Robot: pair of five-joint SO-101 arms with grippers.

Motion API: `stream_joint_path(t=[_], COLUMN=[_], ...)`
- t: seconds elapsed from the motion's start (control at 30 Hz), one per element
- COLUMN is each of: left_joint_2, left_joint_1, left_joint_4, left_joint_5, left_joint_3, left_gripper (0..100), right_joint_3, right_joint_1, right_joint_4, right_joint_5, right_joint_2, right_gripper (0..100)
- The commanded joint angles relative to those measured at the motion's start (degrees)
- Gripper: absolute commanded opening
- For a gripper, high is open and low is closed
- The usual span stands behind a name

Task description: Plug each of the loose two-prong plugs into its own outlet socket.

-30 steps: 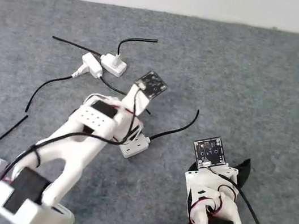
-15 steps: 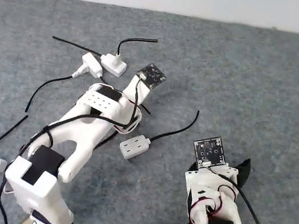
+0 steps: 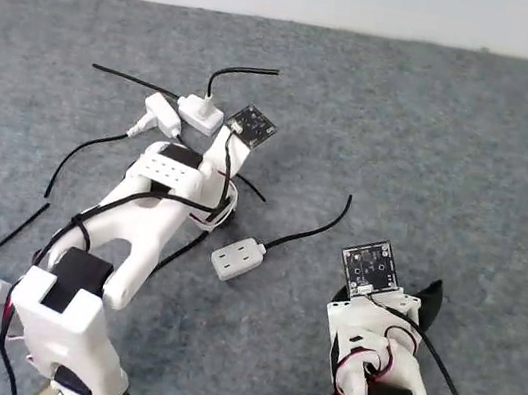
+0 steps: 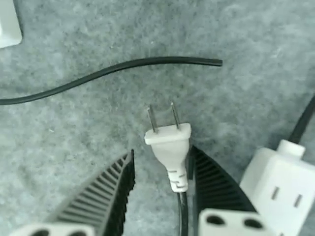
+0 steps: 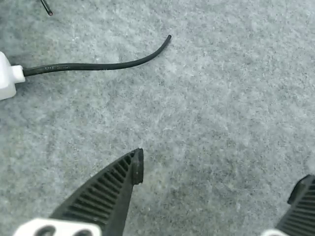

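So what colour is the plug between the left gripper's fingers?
White plug, black cord; left wrist view shows it best.

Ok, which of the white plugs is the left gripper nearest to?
The two-prong plug lying between the left gripper's open fingers, prongs pointing away from it, beside a white outlet socket. No other plug sits inside its fingers.

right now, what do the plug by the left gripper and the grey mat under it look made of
Plug: smooth white body, probably moulded plastic; two grey prongs with a dull sheen, likely metal. Mat: grey, fuzzy, fibrous, seemingly felt or short carpet.
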Motion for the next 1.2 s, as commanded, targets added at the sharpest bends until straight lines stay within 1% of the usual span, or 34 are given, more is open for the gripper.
stream_joint_path(t=[0.0,0.23,0.43,0.53,0.93,1.0,1.1,1.13,1.17], left_joint_2=[0.09,0.18,0.26,0.26,0.26,0.26,0.26,0.26,0.26], left_joint_1=[0.26,0.26,2.02,2.90,2.81,2.81,2.81,2.81,2.81], left_joint_4=[2.64,3.34,7.91,8.00,8.00,8.00,8.00,8.00,8.00], left_joint_5=[-0.53,-0.44,-0.44,-0.53,-0.53,-0.53,-0.53,-0.53,-0.53], left_joint_3=[-3.38,-3.30,-2.86,-1.89,-1.89,-1.89,-1.89,-1.89,-1.89], left_gripper=[19,19,19,19,18,14,2,1,2], right_joint_3=[0.88,0.88,0.88,0.88,0.88,0.88,0.88,0.88,0.88], right_joint_1=[-0.31,-0.31,-0.31,-0.31,-0.31,-0.31,-0.31,-0.31,-0.31], right_joint_4=[-0.92,-0.92,-0.92,-0.92,-0.84,-0.75,-0.75,-0.75,-0.66], right_joint_5=[-0.62,-0.62,-0.62,-0.62,-0.62,-0.62,-0.62,-0.62,-0.62], right_joint_2=[-0.57,-0.57,-0.57,-0.57,-0.57,-0.57,-0.57,-0.57,-0.57], right_gripper=[45.1,45.1,45.1,45.1,45.1,45.1,45.1,45.1,45.1])
